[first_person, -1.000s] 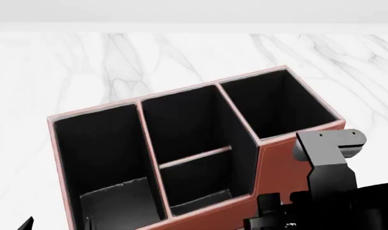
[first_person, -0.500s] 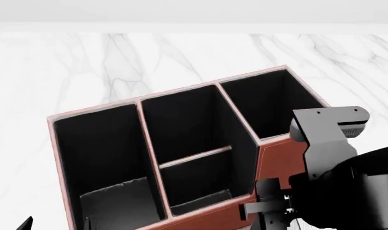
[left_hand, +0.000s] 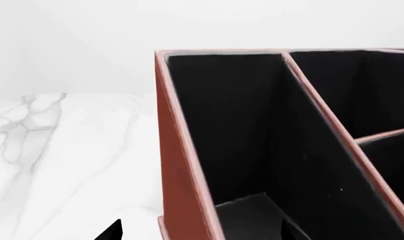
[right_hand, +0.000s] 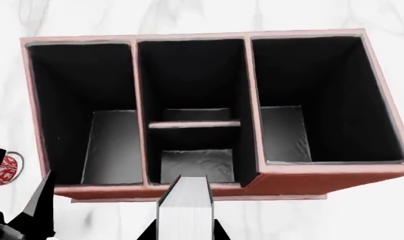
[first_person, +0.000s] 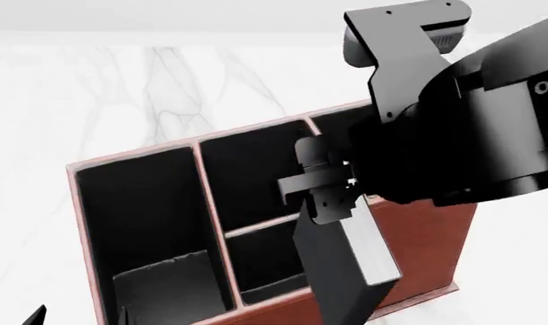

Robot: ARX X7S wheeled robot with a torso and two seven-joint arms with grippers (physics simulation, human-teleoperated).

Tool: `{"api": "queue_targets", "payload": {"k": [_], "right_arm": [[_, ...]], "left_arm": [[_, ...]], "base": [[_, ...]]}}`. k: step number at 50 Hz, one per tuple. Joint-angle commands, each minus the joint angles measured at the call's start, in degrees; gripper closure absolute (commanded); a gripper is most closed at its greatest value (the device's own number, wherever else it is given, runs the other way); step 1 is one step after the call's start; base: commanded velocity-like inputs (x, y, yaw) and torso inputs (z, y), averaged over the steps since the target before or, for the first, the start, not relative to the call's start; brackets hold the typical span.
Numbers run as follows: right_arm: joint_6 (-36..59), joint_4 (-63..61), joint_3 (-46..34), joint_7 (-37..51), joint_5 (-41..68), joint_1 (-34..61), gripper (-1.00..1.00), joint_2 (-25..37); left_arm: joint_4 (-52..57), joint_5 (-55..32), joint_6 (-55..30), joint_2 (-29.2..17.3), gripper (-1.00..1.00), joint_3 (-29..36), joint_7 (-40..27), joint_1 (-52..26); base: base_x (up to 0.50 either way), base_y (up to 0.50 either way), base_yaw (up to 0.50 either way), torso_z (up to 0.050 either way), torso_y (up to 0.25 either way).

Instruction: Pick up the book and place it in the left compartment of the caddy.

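No readable text, label, brand, number or sign anywhere. Book [first_person: 346, 271] covers were plain black, page edges blank white. Caddy [right_hand: 308, 182] walls and black lining carried no lettering. Red pattern on mug [right_hand: 3, 169], just beside caddy's left end, was decoration only, too small to make out as writing. Marble tabletop [left_hand: 62, 165] around caddy showed grey veining, no marks.
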Motion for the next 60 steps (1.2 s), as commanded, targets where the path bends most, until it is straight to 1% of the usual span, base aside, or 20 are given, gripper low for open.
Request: {"api": "queue_targets", "payload": {"k": [1,6,9,10,13,18,20,28,32,45,55,60], "right_arm": [[2.01,10.87,1.54,-11.07,-10.76,3.84,1.0,-9.14],[2.13,18.4,0.1,-19.37,-17.33,5.56,1.0,-15.56],[1.83,22.4,-1.02,-24.46,-20.97,6.52,1.0,-18.83],[1.84,22.64,-1.1,-24.77,-21.19,6.58,1.0,-18.94],[1.14,27.73,-2.91,-31.11,-25.28,7.26,1.0,-23.3],[0.0,32.49,-4.69,-37.02,-28.76,7.5,1.0,-27.82],[-0.34,33.35,-5.09,-38.14,-29.5,7.52,1.0,-28.92],[-2.6,40.92,-8.14,-47.65,-34.3,7.39,1.0,-37.14],[-3.4,40.78,-8.98,-48.79,-34.09,6.75,1.0,-38.04],[-6.38,36.12,-12.96,-46.94,-28.3,5.4,1.0,-38.07],[-6.56,33.32,-13.24,-46.15,-28.14,4.48,1.0,-38.08],[-8.3,32.97,-13.17,-46.37,-29.4,3.39,1.0,-38.08]], "left_arm": [[0.13,-0.17,-0.08,-0.14,-1.0,0.23,-0.11,-0.05],[0.19,-0.29,0.03,-0.24,-1.0,0.31,-0.07,-0.04],[0.25,-0.49,0.03,-0.31,-1.0,0.27,-0.06,-0.06],[0.25,-0.5,0.03,-0.32,-1.0,0.28,-0.07,-0.06],[0.25,-0.56,0.07,-0.35,-1.0,0.35,-0.05,-0.07],[0.19,-0.58,0.14,-0.37,-1.0,0.48,-0.08,-0.12],[0.17,-0.64,0.11,-0.38,-1.0,0.54,-0.07,-0.13],[0.4,-0.81,0.22,-0.56,-1.0,0.6,-0.1,-0.09],[0.39,-1.09,0.12,-0.59,-1.0,0.55,-0.1,-0.23],[0.63,-1.15,0.16,-0.75,-1.0,0.84,-0.27,-0.17],[1.12,-1.62,0.14,-0.99,-1.0,0.83,-0.29,-0.13],[1.38,-1.71,0.17,-1.08,-1.0,0.93,-0.34,0.0]], "base": [[0.0,0.0,0.0,0.0,0.0],[0.0,0.0,0.0,0.0,0.002],[0.0,0.0,0.0,0.0,0.0],[0.0,0.0,0.0,0.0,0.0],[0.0,0.0,0.0,0.0,0.003],[0.0,0.0,0.0,0.0,0.0],[0.0,0.0,0.0,0.0,0.0],[0.0,0.0,0.0,0.0,0.001],[0.0,0.0,0.0,0.0,0.0],[0.0,0.0,0.0,0.0,0.002],[0.0,0.0,0.0,0.0,0.001],[0.0,0.0,0.0,0.0,0.0]]}}
